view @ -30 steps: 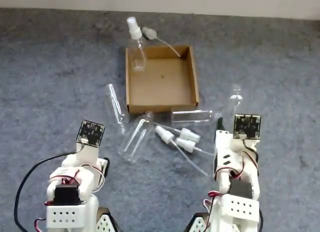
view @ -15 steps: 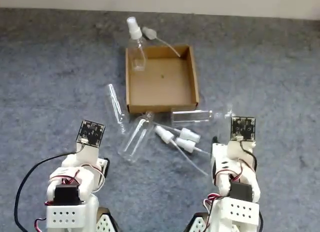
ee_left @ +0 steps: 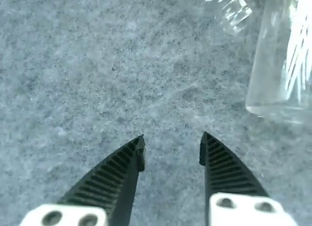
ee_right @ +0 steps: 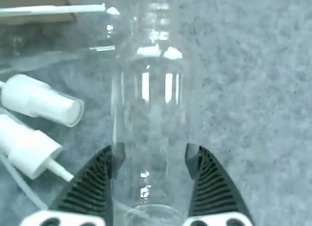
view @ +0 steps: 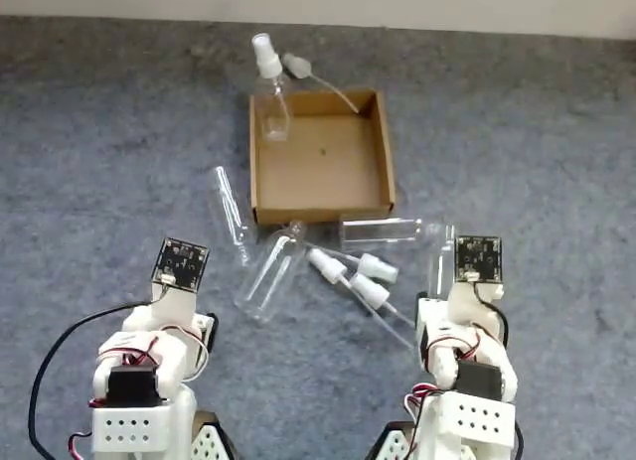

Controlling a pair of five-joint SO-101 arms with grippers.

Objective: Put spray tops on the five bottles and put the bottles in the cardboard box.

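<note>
The right tool (ee_right: 153, 153) clamps a clear, smooth cylindrical bottle (ee_right: 148, 89) near its base, long axis and threaded neck directed at the far edge of the desk (view: 99, 132), just short of the cardboard box (view: 333, 177); the left tool (ee_left: 172, 140) sits, jaws apart, over the fuzzy grey surface.

White left arm (view: 149, 366) and right arm (view: 465, 366): black ribbed jaws, red wires (view: 132, 354), square black camera boards (view: 180, 262).

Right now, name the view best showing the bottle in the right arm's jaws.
The right wrist view: the bottle sits large between the jaws, body and neck visible. The high view catches a faint part ahead of that arm.
</note>
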